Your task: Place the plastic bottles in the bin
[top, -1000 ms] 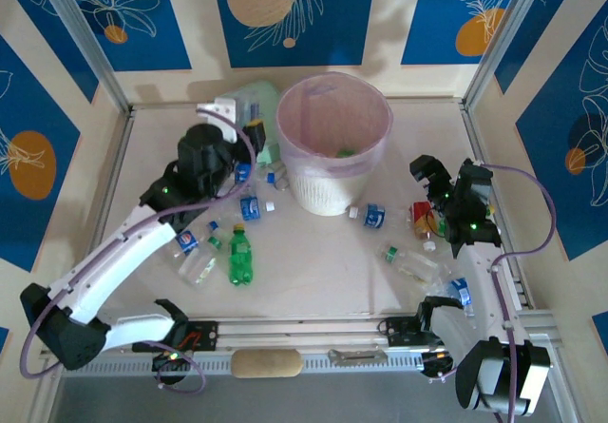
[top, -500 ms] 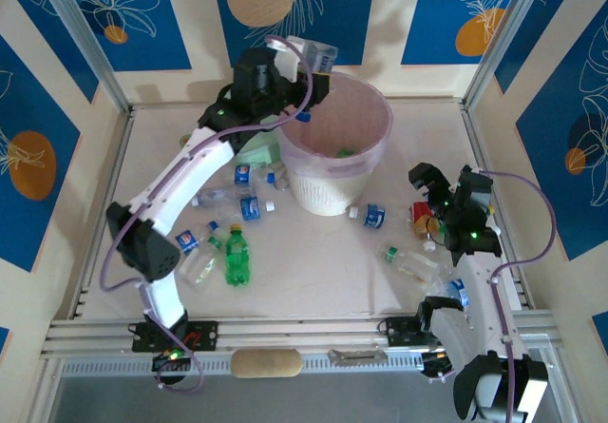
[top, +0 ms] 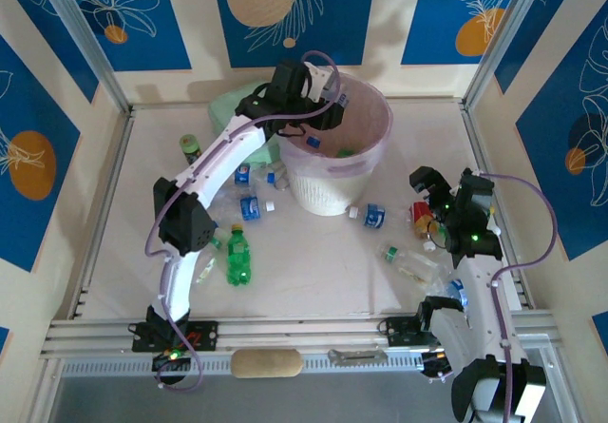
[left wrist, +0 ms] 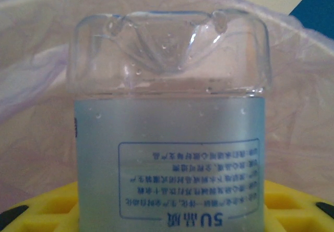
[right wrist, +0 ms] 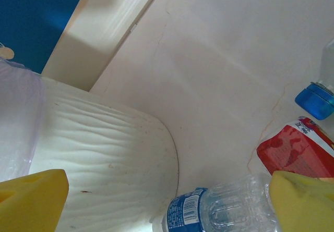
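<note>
The bin (top: 334, 187) stands at the back centre, a round white woven wastebasket with a pink liner. My left gripper (top: 318, 117) hangs over its left rim, shut on a clear plastic bottle (left wrist: 169, 91) with a pale printed label, and the pink liner (left wrist: 36, 65) lies behind the bottle. Yellow pads (left wrist: 295, 206) show on both sides of the bottle. My right gripper (top: 428, 202) stands open, low and to the right of the bin. Between its yellow fingers (right wrist: 305, 203) lies a blue-labelled bottle (right wrist: 209, 211) against the bin's wall (right wrist: 94, 154). More bottles lie scattered, among them a green one (top: 237, 257).
A mint-green box (top: 233, 109) sits behind the left arm and a dark jar with a green lid (top: 190, 145) lies at the left. A red-labelled item (right wrist: 295, 151) and a blue cap (right wrist: 315, 99) lie by my right gripper. Patterned walls close the table on three sides.
My left arm has swung from the table's left side up and over the bin with the clear bottle in its grip, then dipped lower into the opening. The right arm has hardly moved.
</note>
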